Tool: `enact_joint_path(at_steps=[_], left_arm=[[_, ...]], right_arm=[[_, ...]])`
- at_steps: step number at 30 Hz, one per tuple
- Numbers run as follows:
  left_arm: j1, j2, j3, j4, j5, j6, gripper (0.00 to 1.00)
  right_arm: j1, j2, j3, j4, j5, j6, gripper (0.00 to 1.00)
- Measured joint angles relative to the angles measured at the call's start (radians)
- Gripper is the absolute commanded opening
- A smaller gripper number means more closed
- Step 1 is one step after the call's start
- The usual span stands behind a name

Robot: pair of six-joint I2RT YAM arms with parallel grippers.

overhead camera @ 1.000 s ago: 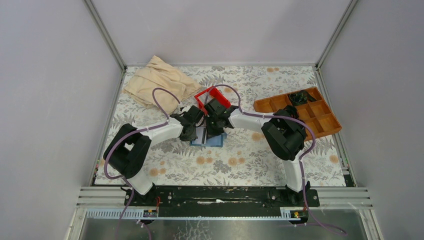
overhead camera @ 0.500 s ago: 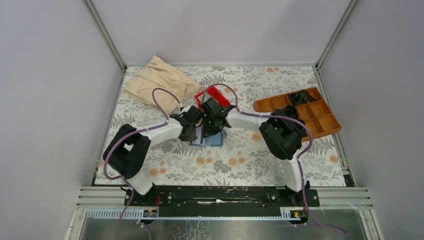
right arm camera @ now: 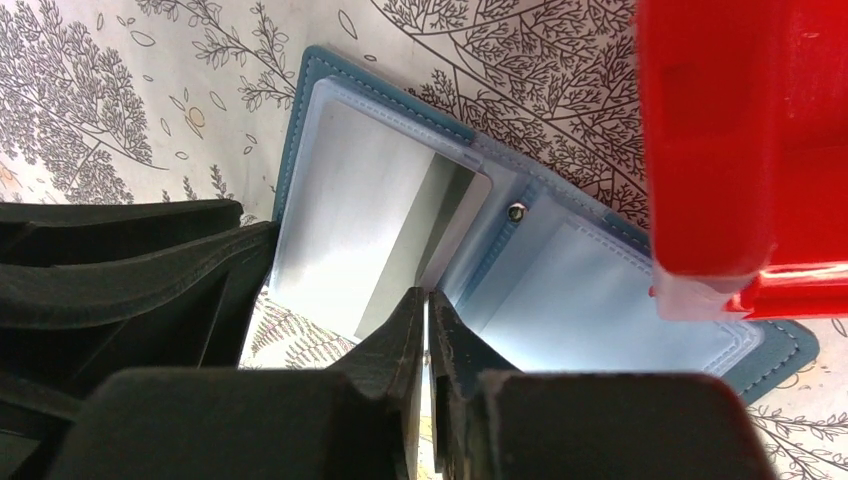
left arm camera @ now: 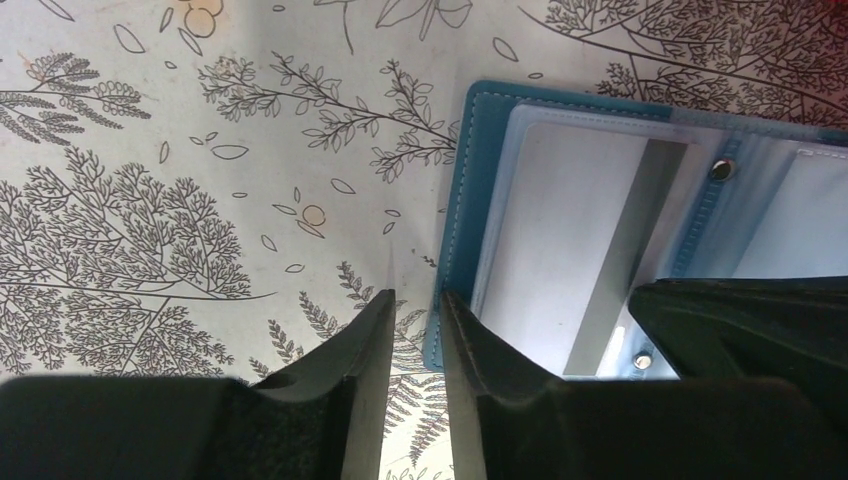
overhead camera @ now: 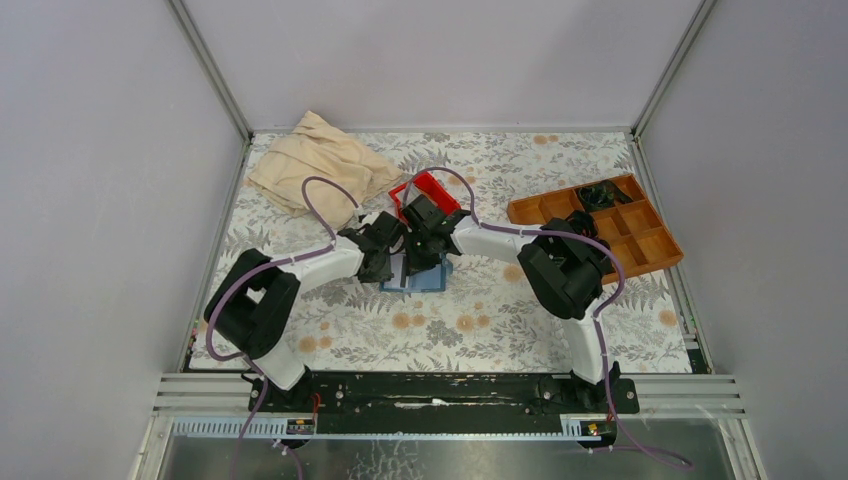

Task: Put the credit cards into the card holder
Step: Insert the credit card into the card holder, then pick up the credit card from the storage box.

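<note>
**Right gripper pinched over a card in the opened holder**

Right gripper point(right arm camera: 427, 292) has its fingers closed to a hairline with nothing seen between them. Its tips sit at the 5 o'clock corner of a silver credit card point(right arm camera: 350, 210). The credit card lies flat in one clear pocket of the teal card holder point(right arm camera: 600, 290), which is spread open on the floral tablecloth point(left arm camera: 200, 200) near the table's middle.

Left gripper point(left arm camera: 415, 295) straddles the holder's outer stitched edge, its fingers parted by a narrow slit and grasping nothing. One finger is over the edge, the other over bare cloth.

A red plastic bin point(overhead camera: 432, 186) stands just beside the holder at 12 o'clock. A wooden compartment tray point(overhead camera: 640, 250) lies toward 2 o'clock and a crumpled beige cloth point(overhead camera: 315, 160) toward 10 o'clock.
</note>
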Motion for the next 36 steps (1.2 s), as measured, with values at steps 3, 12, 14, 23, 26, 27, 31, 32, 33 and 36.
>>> enact_joint_path(at_steps=[3,12,14,23,26,27,31,32,33,36], left_arm=[[0.007,-0.014,-0.003,0.005,-0.001,-0.004,0.40],[0.006,-0.035,-0.004,-0.003,0.058,-0.040,0.47],[0.001,-0.039,-0.004,-0.006,0.081,-0.049,0.48],[0.016,-0.119,0.005,-0.092,0.124,-0.077,0.55],[0.034,-0.146,0.017,-0.102,0.122,-0.079,0.57],[0.042,-0.153,0.019,-0.104,0.121,-0.079,0.58],[0.071,-0.171,0.023,-0.108,0.117,-0.081,0.61],[0.077,-0.174,0.024,-0.109,0.117,-0.082,0.63],[0.083,-0.175,0.027,-0.110,0.117,-0.083,0.64],[0.103,-0.177,0.051,-0.109,0.119,-0.084,0.66]], right_arm=[[0.001,-0.003,0.000,-0.007,0.004,-0.013,0.28],[0.002,-0.067,0.023,-0.070,0.039,-0.077,0.44],[0.003,-0.080,0.048,-0.090,0.050,-0.100,0.44],[0.003,-0.134,0.169,-0.151,0.149,-0.216,0.35],[0.002,-0.135,0.207,-0.151,0.188,-0.237,0.36],[-0.001,-0.135,0.216,-0.148,0.198,-0.242,0.37],[-0.025,-0.133,0.229,-0.127,0.208,-0.259,0.41],[-0.037,-0.129,0.238,-0.129,0.203,-0.259,0.43],[-0.057,-0.117,0.262,-0.135,0.191,-0.259,0.46],[-0.131,-0.061,0.378,-0.153,0.140,-0.255,0.52]])
